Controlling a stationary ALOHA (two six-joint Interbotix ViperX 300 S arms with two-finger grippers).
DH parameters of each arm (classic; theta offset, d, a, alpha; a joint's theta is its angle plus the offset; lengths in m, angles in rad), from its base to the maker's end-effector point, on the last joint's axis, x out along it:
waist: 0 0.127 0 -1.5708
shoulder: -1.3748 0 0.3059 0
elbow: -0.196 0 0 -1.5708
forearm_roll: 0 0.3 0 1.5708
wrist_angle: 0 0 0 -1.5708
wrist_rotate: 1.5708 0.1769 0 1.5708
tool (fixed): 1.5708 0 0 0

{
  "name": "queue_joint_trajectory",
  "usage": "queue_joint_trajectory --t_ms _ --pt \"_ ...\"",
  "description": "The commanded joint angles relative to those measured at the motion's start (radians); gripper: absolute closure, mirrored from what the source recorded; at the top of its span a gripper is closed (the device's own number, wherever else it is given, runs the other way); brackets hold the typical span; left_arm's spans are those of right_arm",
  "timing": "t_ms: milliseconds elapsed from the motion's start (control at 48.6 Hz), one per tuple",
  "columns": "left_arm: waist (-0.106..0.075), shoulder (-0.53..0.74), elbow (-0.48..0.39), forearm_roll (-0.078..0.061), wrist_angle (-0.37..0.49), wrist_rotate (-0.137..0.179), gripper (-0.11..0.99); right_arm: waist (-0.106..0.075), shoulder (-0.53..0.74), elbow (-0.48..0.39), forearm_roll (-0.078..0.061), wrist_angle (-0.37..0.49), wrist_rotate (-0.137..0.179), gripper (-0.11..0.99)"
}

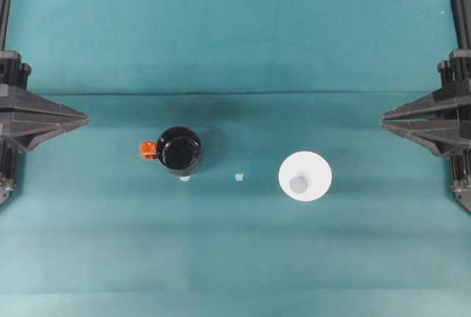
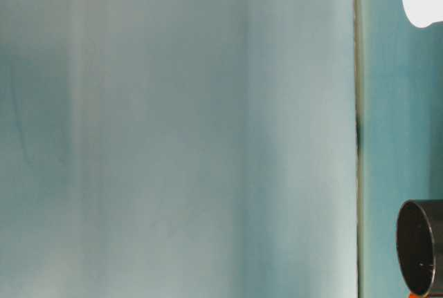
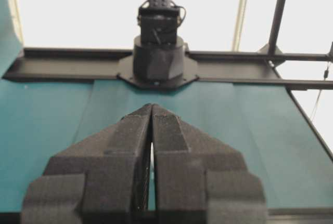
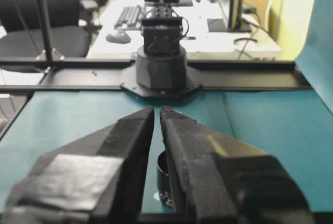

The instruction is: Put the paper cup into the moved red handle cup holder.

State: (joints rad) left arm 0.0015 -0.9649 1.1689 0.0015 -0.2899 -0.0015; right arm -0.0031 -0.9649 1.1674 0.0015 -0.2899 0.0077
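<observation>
At the far left of the overhead view the left gripper (image 1: 82,119) sits parked at the counter's edge, its jaws pressed together with nothing between them; its wrist view shows the same closed pair (image 3: 151,110). Next comes the glossy black round cup holder with the small orange-red handle tab (image 1: 179,151), standing upright left of centre, the tab pointing towards the left arm. A tiny pale scrap (image 1: 238,177) lies between it and the plain white paper cup (image 1: 305,176), which stands upright right of centre, mouth up, well apart from the holder. At the far right the right gripper (image 1: 385,120) also rests at the edge, jaws nearly shut and empty (image 4: 157,110).

The cup lies inward from the right jaws and a little nearer the front edge, so the right arm is probably the nearer one. Its axis is vertical, and it must travel leftwards to the holder.

The counter (image 1: 235,258) is covered in teal cloth; beyond it stand a desk, keyboard and office chair.
</observation>
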Motion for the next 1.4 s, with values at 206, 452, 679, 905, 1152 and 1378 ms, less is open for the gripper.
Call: queue_joint_trajectory --t_ms 206,452,679,905,1152,1378 --pt "-0.006 0.118 -0.133 0.009 0.319 -0.089 0.85 0.008 0.008 -0.038 0.044 0.133 0.057 0.93" --pt "0.006 0.236 -0.242 0.012 0.511 -0.098 0.85 0.002 0.009 -0.069 0.044 0.359 0.114 0.96" --pt "0.026 0.347 -0.285 0.015 0.601 -0.109 0.85 -0.005 0.029 -0.069 0.044 0.494 0.132 0.96" --pt "0.051 0.431 -0.325 0.021 0.755 -0.080 0.85 -0.005 0.041 -0.071 0.043 0.581 0.166 0.96" --pt "0.051 0.491 -0.368 0.021 0.798 -0.032 0.85 -0.006 0.041 -0.071 0.043 0.615 0.167 0.96" --pt "0.055 0.537 -0.385 0.020 0.838 -0.038 0.85 -0.006 0.041 -0.069 0.043 0.615 0.167 0.96"
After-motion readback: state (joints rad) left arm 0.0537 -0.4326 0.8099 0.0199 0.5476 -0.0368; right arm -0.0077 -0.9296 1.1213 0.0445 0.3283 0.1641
